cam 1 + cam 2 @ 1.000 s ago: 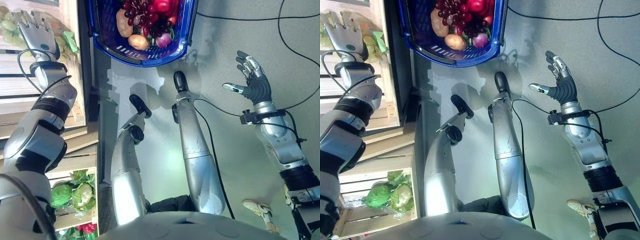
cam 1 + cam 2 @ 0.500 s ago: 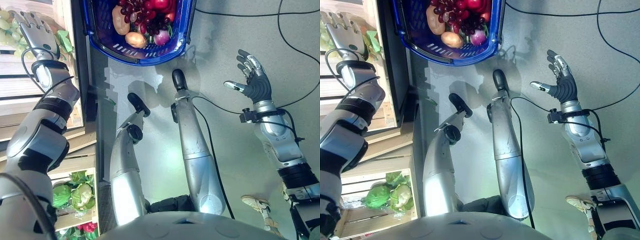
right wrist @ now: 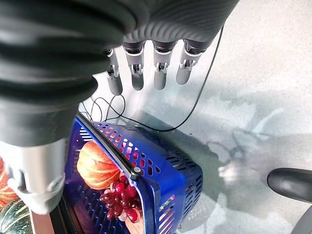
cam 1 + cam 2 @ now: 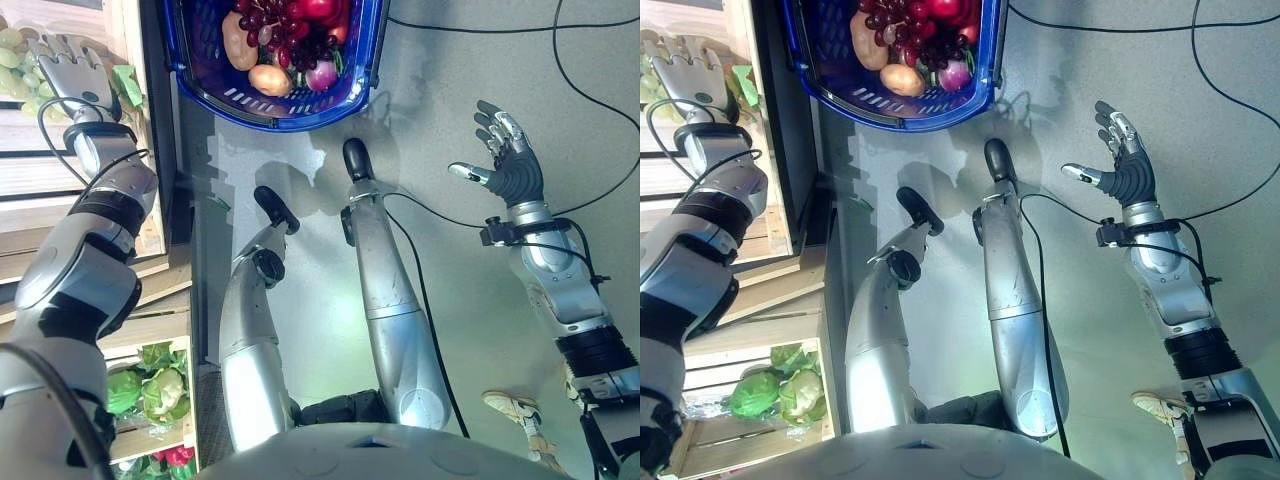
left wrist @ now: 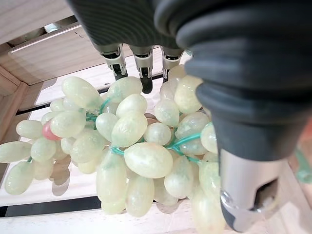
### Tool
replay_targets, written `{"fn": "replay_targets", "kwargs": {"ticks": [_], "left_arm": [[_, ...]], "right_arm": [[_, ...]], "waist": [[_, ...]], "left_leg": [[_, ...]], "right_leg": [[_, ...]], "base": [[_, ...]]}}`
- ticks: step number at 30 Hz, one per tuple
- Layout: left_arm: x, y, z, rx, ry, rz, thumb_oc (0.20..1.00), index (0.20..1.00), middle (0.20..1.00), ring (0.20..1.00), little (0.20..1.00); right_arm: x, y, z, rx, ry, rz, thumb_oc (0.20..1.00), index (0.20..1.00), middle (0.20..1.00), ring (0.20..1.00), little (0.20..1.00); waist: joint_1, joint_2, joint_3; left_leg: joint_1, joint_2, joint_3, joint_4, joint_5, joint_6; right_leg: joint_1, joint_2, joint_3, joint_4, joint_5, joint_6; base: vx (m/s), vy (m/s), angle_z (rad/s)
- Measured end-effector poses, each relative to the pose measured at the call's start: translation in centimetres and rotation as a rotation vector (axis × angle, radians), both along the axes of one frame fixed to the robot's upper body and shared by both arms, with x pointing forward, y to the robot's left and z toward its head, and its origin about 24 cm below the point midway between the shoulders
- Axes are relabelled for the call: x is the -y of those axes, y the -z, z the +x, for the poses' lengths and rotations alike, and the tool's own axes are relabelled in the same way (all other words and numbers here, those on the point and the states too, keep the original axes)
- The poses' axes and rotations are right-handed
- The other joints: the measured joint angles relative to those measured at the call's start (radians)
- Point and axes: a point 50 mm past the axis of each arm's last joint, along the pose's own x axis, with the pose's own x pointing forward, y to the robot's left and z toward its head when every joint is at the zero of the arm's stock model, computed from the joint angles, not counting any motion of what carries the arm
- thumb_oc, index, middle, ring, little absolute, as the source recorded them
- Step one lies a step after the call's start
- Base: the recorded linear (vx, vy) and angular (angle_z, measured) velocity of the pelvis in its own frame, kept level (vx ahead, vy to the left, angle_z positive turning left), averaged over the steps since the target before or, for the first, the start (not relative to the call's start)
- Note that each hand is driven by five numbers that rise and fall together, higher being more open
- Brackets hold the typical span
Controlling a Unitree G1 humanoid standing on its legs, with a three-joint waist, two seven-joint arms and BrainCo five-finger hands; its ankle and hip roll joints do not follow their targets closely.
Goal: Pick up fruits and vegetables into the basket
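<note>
Left hand [image 5: 146, 53] fingers straight over green grapes [image 5: 131, 156], not gripping, right hand [image 4: 510, 165] spread, empty.

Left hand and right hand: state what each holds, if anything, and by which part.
Nothing is held. The left hand hangs open over the green grapes on the wooden shelf, fingers straight. The right hand is open above the floor.

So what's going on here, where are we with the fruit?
The left hand is reaching, fingers straight, over a bunch of green grapes on the wooden shelf, not yet closed on it. The right hand is open and idle over the floor. The blue basket on the floor already holds red grapes, a potato and a red onion, among other produce.
</note>
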Motion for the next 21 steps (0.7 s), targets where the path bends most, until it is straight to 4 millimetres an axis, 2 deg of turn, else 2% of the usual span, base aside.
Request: {"fn": "replay_targets", "kwargs": {"ticks": [4,21], "left_arm": [[0.04,0.57,-0.08,-0.004,0.008,0.009,0.2,0.2,0.2,0.2,0.2],[0.1,0.34,-0.14,0.074,0.048,-0.003,0.2,0.2,0.2,0.2,0.2]], "right_arm": [[0.0,-0.4,0.24,0.019,0.0,0.0,1.0,1.0,1.0,1.0,1.0],[0.1,-1.01,0.28,0.053,0.013,0.002,1.0,1.0,1.0,1.0,1.0]], "waist": [[0.002,0.0,0.0],[0.011,0.0,0.0]], "left_leg": [[-0.002,0.005,-0.002,0.003,0.0,-0.001],[-0.006,0.01,-0.009,0.005,0.001,-0.003]], "right_leg": [[0.0,0.003,-0.003,-0.001,0.0,0.002],[0.0,0.004,-0.014,-0.002,0.001,-0.001]], "base": [[0.0,0.0,0.0],[0.0,0.001,0.0]]}}
